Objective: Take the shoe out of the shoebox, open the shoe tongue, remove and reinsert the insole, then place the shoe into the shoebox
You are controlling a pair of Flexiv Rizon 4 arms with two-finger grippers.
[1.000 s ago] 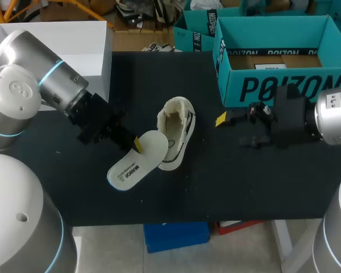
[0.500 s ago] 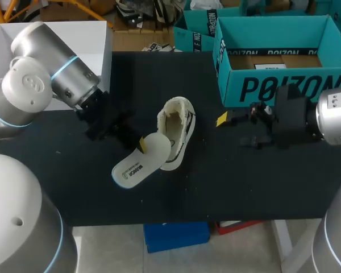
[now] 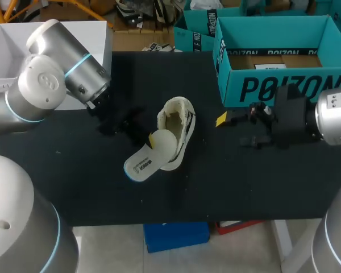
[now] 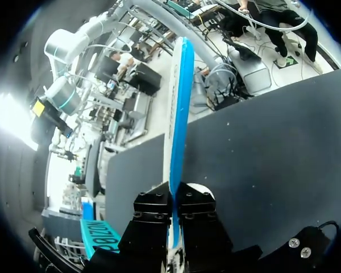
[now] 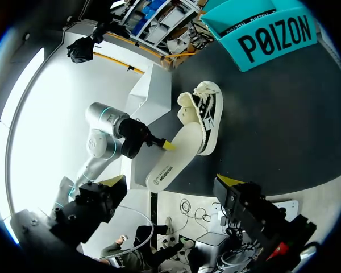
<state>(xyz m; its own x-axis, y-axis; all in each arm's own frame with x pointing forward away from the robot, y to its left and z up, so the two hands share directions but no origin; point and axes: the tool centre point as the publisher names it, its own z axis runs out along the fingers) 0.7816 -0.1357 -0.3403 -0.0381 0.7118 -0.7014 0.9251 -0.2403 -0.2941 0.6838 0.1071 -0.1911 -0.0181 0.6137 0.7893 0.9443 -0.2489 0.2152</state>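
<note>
Left gripper clamps the white, blue-edged insole, whose front end lies over the opening of the white shoe while its heel points toward 7 o'clock. At the shoe's 3 o'clock, right gripper hangs wide open. The teal shoebox stands at 2 o'clock.

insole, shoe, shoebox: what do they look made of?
The insole looks like thin foam, matte white, with a blue face seen edge-on. The shoe seems cream canvas with a fleecy lining; its sole is likely rubber. The shoebox is teal printed cardboard, brown only at the bottom inside.
</note>
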